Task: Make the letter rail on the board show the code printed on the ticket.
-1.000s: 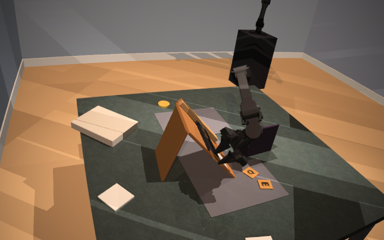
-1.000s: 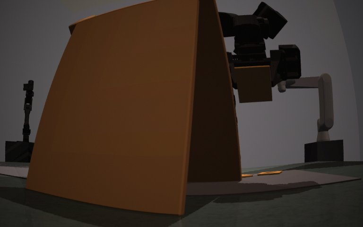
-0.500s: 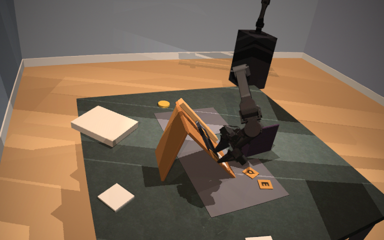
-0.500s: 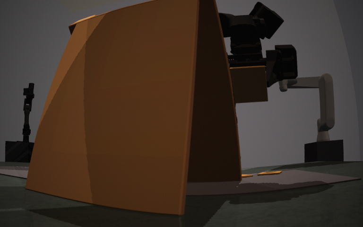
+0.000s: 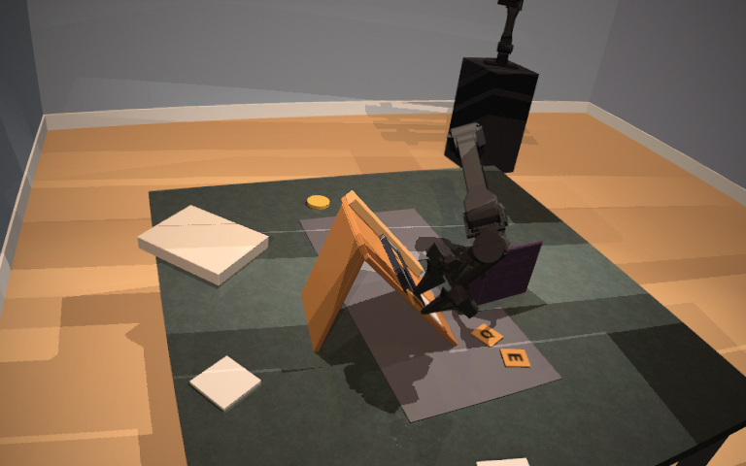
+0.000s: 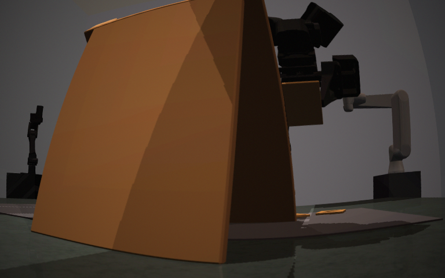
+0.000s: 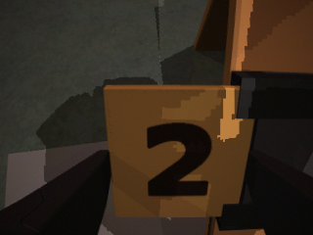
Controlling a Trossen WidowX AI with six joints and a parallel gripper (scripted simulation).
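My gripper (image 5: 421, 301) (image 7: 178, 160) is shut on the orange tile marked 2 (image 6: 303, 105) (image 7: 129, 147), held upright in the wrist view, in the air beside the board's side edge. The orange tent-shaped board (image 5: 335, 280) (image 6: 131, 131) (image 7: 279, 34) carries the dark rail (image 5: 392, 256) (image 7: 276, 95). The tile's right edge meets or overlaps the rail's end in the wrist view; how far it is in, I cannot tell. Tile Q (image 5: 487, 334) and tile E (image 5: 515, 357) lie flat in front of the board. The ticket's code is not readable.
A grey mat (image 5: 467, 389) lies under the board and loose tiles. A dark purple panel (image 5: 527, 269) stands behind the gripper. A thick pale slab (image 5: 203, 242), a pale square (image 5: 225, 382) and a yellow disc (image 5: 318, 202) lie around the board on the dark counter (image 5: 296, 417).
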